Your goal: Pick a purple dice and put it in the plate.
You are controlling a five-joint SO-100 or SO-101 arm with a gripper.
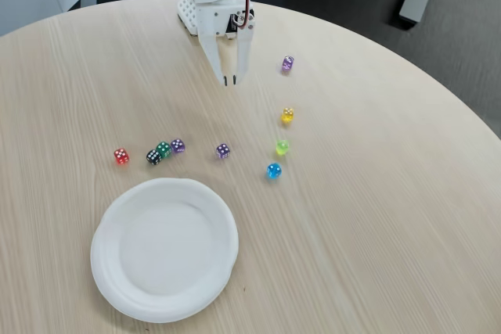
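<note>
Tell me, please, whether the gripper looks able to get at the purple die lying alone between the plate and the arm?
Probably yes. The gripper hangs shut above bare table, and the purple die lies alone, apart from the other dice, so nothing blocks a descent.

No writing, label or brand is readable anywhere here, and the dice pips are small but visible.
</note>
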